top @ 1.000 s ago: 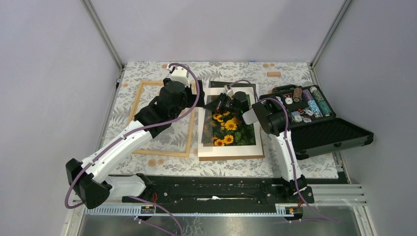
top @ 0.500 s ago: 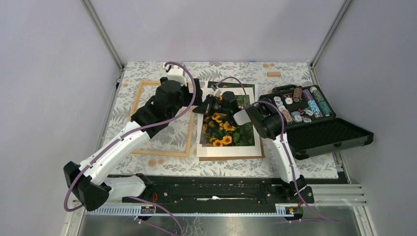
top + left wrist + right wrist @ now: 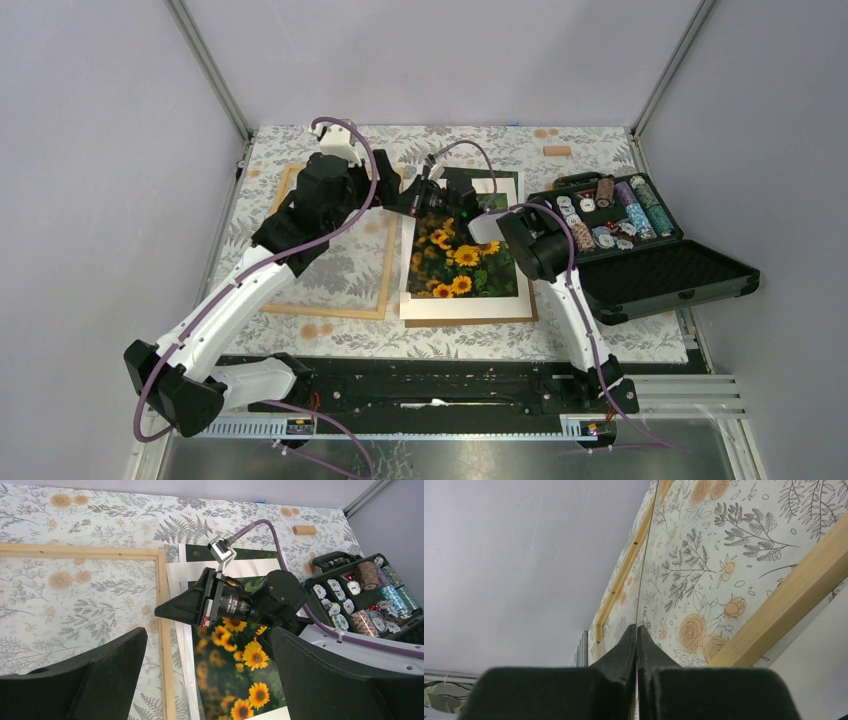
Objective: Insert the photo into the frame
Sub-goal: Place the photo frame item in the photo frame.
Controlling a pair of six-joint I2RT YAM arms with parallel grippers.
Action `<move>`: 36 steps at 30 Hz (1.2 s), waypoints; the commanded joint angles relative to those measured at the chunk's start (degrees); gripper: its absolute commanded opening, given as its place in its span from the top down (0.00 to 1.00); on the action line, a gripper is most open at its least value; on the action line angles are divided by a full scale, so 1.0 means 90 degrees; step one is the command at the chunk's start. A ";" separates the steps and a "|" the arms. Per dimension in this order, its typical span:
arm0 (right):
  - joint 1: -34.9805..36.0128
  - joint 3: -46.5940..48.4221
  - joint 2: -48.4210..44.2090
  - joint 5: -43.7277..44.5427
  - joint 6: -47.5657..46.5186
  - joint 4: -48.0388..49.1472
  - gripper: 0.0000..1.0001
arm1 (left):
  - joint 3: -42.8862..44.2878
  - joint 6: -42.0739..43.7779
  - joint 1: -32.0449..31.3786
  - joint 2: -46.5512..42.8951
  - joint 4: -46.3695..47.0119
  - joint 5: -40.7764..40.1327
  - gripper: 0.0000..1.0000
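Observation:
The photo (image 3: 470, 270) of sunflowers lies over a white mat (image 3: 465, 306), right of the thin wooden frame (image 3: 330, 312). My right gripper (image 3: 408, 200) is shut on the edge of a thin clear sheet, its tip (image 3: 161, 611) over the frame's right rail (image 3: 161, 575). In the right wrist view the jaws (image 3: 636, 630) pinch a thin sheet seen edge-on (image 3: 646, 555), with the frame rail (image 3: 794, 595) beyond. My left gripper (image 3: 385, 188) hovers open above the photo's left edge (image 3: 225, 680), its fingers (image 3: 100, 680) wide apart and empty.
An open black case (image 3: 650, 268) holding poker chips (image 3: 620, 215) sits at the right, close to the right arm. A small wooden block (image 3: 557, 151) lies at the back. A dark print (image 3: 200, 552) pokes out behind the mat.
The right gripper has carried the clear sheet left toward the frame, and the photo has stayed about where it lay. The left arm has moved only slightly to the left, still open.

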 commanded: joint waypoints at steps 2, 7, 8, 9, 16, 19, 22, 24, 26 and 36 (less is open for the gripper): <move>0.0118 0.0573 0.0304 0.0194 0.0130 0.0187 1.00 | 0.0109 -0.0140 0.0124 -0.0068 0.0324 0.0326 0.01; 0.0187 0.0828 0.0428 0.0219 0.0098 0.0006 1.00 | 0.0100 -0.0203 0.0196 -0.0049 0.0334 0.0432 0.01; 0.0199 0.0857 0.0427 0.0251 0.0076 -0.0056 1.00 | 0.0102 -0.0209 0.0205 -0.0048 0.0334 0.0434 0.01; 0.0194 0.0868 0.0449 0.0282 0.0077 -0.0076 1.00 | 0.0098 -0.0214 0.0215 -0.0040 0.0325 0.0439 0.01; 0.0209 0.1075 0.0645 0.0345 0.0228 -0.0111 1.00 | 0.0090 -0.0234 0.0230 0.0006 0.0333 0.0483 0.01; 0.0204 0.1134 0.0689 0.0399 0.0242 -0.0199 1.00 | 0.0090 -0.0241 0.0230 0.0012 0.0335 0.0497 0.01; 0.0208 0.1164 0.0716 0.0451 0.0264 -0.0261 1.00 | 0.0097 -0.0234 0.0240 0.0014 0.0336 0.0495 0.01; 0.0205 0.1178 0.0733 0.0488 0.0281 -0.0289 1.00 | 0.0097 -0.0234 0.0247 0.0011 0.0336 0.0510 0.01; 0.0206 0.1210 0.0767 0.0512 0.0315 -0.0343 1.00 | 0.0094 -0.0242 0.0257 0.0018 0.0336 0.0520 0.01; 0.0196 0.1404 0.0993 0.0659 0.0849 -0.0550 1.00 | 0.0088 -0.0273 0.0299 0.0098 0.0332 0.0558 0.01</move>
